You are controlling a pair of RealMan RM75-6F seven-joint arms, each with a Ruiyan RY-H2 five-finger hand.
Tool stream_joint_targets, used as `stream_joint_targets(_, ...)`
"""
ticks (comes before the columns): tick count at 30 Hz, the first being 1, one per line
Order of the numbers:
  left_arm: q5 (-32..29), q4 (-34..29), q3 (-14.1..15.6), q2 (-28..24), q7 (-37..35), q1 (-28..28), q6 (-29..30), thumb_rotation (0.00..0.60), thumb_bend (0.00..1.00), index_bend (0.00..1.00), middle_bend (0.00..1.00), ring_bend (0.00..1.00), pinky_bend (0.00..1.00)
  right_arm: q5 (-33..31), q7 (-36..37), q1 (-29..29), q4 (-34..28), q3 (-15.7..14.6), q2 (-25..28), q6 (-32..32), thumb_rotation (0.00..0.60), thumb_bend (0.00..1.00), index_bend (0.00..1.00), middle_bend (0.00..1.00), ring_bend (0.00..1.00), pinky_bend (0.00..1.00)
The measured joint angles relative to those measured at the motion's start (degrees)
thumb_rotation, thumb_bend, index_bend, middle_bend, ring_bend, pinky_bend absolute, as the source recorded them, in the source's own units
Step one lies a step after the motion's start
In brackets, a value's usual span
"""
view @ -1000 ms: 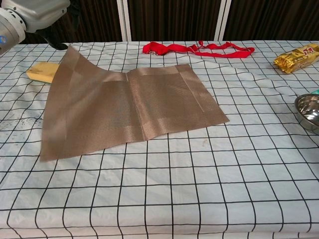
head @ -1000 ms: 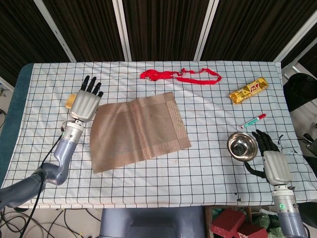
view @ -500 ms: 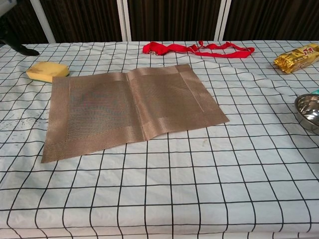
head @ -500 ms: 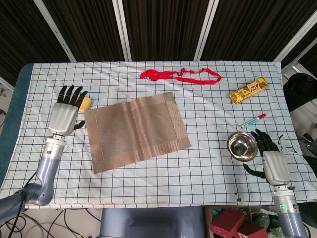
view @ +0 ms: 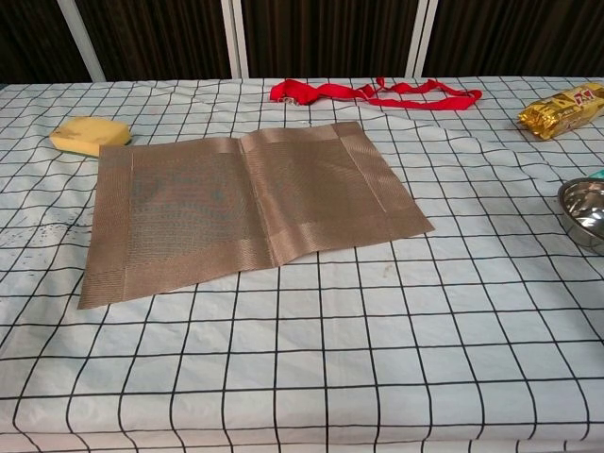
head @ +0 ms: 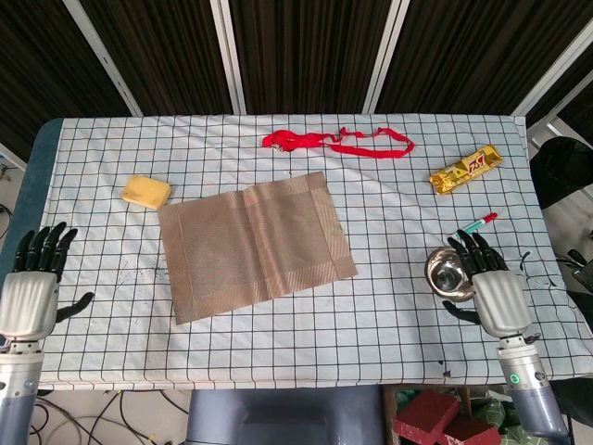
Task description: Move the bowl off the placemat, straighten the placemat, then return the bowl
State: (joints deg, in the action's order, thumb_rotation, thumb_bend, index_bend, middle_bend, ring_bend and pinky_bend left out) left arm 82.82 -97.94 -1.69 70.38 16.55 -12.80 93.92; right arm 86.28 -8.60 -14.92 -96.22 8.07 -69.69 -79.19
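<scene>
From the head camera, the left hand [head: 30, 295] hangs at the table's near left edge, fingers spread wide and upright, thumb out to the side, holding nothing. Well away from it toward the middle of the table lies the placemat [head: 252, 246], opened out flat on the checked tablecloth [head: 371, 315] with a crease running through its centre and its edges turned slightly off the grid lines. A yellow sponge [head: 146, 191] sits beyond the left hand, at the placemat's far left corner and touching it. The right hand [head: 488, 283] is at the near right side, fingers fanned out and empty; its fingertips [head: 463, 243] reach over the near right side of the bowl [head: 447, 271], and whether they touch the rim cannot be told. The bowl stands on the cloth well clear of the placemat. Just beyond the right hand's fingers lies a red and green marker [head: 474, 225], farther beyond it a gold snack packet [head: 465, 170], and far off toward the back middle a red ribbon [head: 335, 141]. From the chest camera neither hand shows. The placemat [view: 241, 210] lies flat with its crease visible, the sponge [view: 89, 134] near its far left corner, the ribbon [view: 373, 92] behind it, the packet [view: 562, 109] at the far right, and only part of the bowl [view: 583, 209] shows at the right edge.
</scene>
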Motion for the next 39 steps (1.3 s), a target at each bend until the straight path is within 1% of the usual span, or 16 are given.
stream_joint_targets(3,2.29,0.68,0.94,-0.12,-2.33,2.25,3.07,0.600,0.04,0.07,0.01,0.00,0.00,0.32,-2.67,-1.82,-0.06,0.52,-0.91,1.67,0.600,0.03,0.15,0.04,0.03,0.17)
stream_joint_targets(6,2.84,2.59,0.81,0.30,-5.03,2.92,3.94,0.600,0.04,0.06,0.01,0.00,0.00,0.22,-5.97,-3.87,-0.11,1.04,-2.15,3.97,0.600,0.03,0.18,0.04,0.03,0.17)
stream_joint_targets(9,2.54,4.24,0.46,0.69,-6.85,3.13,3.01,0.600,0.04,0.06,0.00,0.00,0.00,-0.40,-10.07,-6.15,-0.13,1.57,-3.65,6.67,0.600,0.03,0.18,0.04,0.03,0.17)
stream_joint_targets(13,2.27,5.77,-0.13,1.26,-7.54,3.17,1.74,0.600,0.04,0.05,0.00,0.00,0.00,-1.59,-14.79,-9.34,0.58,2.27,-6.07,10.30,0.600,0.03,0.20,0.06,0.04,0.17)
stream_joint_targets(18,2.16,7.12,-0.89,1.95,-8.82,3.15,0.86,0.600,0.04,0.04,0.00,0.00,0.00,-3.78,-18.62,-13.11,3.76,2.99,-9.68,14.20,0.600,0.03,0.24,0.07,0.05,0.17)
stream_joint_targets(24,2.28,8.61,-1.92,2.76,-9.32,3.13,0.53,0.600,0.04,0.04,0.00,0.00,0.00,-4.87,-20.39,-15.60,6.94,3.03,-13.41,16.25,0.600,0.06,0.28,0.08,0.06,0.17)
stream_joint_targets(31,2.41,10.89,-3.25,4.06,-9.44,2.80,0.51,0.600,0.04,0.04,0.00,0.00,0.00,-8.31,-20.77,-18.15,10.23,3.62,-17.90,19.17,0.600,0.05,0.28,0.08,0.06,0.17)
stream_joint_targets(35,2.24,11.41,-3.70,4.34,-9.69,2.80,0.24,0.600,0.04,0.04,0.00,0.00,0.00,-9.76,-21.53,-19.80,12.63,3.97,-20.28,20.79,0.600,0.02,0.28,0.08,0.06,0.17)
stream_joint_targets(39,1.96,11.68,-4.08,4.45,-9.82,2.77,-0.25,0.600,0.04,0.04,0.00,0.00,0.00,-11.39,-22.54,-21.58,15.40,4.52,-22.87,21.92,0.600,0.01,0.25,0.08,0.06,0.17)
